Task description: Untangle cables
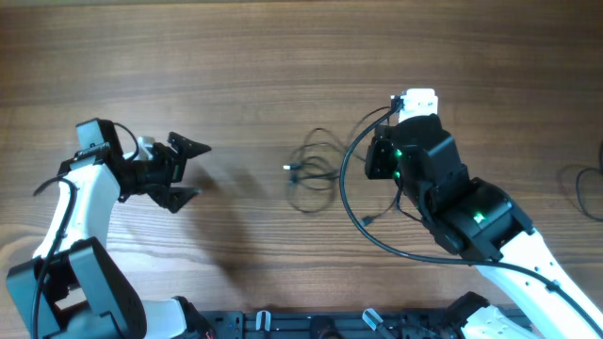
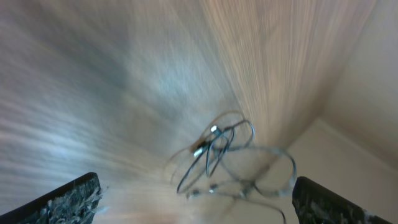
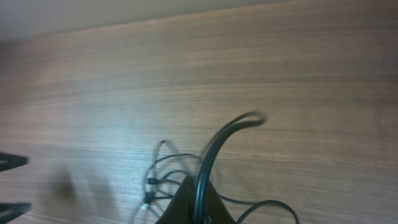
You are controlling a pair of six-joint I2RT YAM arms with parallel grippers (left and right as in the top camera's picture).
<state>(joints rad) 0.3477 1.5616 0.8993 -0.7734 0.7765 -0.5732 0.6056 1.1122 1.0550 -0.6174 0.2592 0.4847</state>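
The cables [image 2: 227,155] are hanging in tangled loops from the right gripper, lower centre of frame. The left gripper [image 2: 196,185] is showing its fingers [image 2: 68,202] wide apart at both lower corners.

White arms [image 1: 58,212], black left claw [image 1: 198,170], apparently green lights [image 1: 480,217] on right.

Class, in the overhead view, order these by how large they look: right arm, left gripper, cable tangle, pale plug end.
1. right arm
2. left gripper and cable tangle: they look alike, and the gripper may be nearer the camera, so unranked
3. pale plug end
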